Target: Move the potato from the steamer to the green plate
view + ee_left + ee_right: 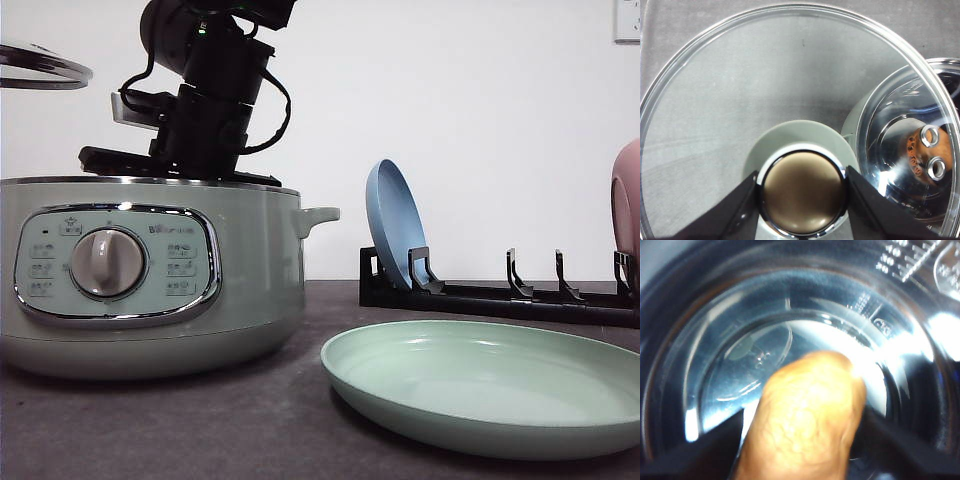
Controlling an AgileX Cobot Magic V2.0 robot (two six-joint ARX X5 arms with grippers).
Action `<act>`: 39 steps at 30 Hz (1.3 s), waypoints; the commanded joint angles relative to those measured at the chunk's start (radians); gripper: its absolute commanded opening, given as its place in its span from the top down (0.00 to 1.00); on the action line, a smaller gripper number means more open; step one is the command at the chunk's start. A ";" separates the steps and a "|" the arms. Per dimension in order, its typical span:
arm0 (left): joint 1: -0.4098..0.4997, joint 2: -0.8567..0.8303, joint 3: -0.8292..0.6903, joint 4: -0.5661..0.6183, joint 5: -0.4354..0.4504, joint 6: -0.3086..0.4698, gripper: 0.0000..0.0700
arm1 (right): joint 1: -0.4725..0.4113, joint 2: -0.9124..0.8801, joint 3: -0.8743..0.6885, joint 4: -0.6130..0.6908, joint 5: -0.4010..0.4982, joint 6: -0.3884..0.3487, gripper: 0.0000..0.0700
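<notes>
Potato sits inside the steamer, between the dark fingers of the right gripper, which are closed against its sides. The left gripper is clamped on the knob of the glass lid, held off the pot. Beside the steamer lies the green plate.

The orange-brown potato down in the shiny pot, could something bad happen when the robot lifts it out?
Yes, maybe. The lumpy orange-brown potato sits between the right gripper's black fingers deep inside the pale green steamer, so it could slip and fall back, or bump the chrome rim coming up. The left gripper holds the glass lid by its knob beside the steamer; the rising arm might knock it.
</notes>
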 commanded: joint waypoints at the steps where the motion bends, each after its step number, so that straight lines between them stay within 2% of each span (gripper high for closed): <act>1: 0.002 -0.004 0.030 0.038 0.001 0.015 1.00 | 0.012 0.037 0.029 0.003 0.002 0.010 0.66; 3: 0.002 -0.004 0.030 0.039 0.001 0.016 1.00 | 0.011 0.037 0.029 0.002 -0.002 0.007 0.73; 5: 0.002 -0.004 0.030 0.039 0.001 0.015 1.00 | 0.011 0.034 0.030 -0.002 -0.004 0.006 0.74; 15: 0.002 -0.004 0.030 0.039 0.001 0.015 1.00 | 0.004 -0.057 0.093 -0.063 -0.003 -0.051 0.74; 24: 0.001 -0.004 0.030 0.039 0.002 0.015 1.00 | -0.008 -0.243 0.124 -0.153 -0.002 -0.100 0.74; 34: -0.002 -0.004 0.030 0.042 0.061 0.015 1.00 | -0.066 -0.431 0.120 -0.316 -0.003 -0.104 0.74; 39: -0.012 -0.004 0.030 0.043 0.084 0.015 1.00 | -0.103 -0.519 0.061 -0.359 -0.003 -0.106 0.74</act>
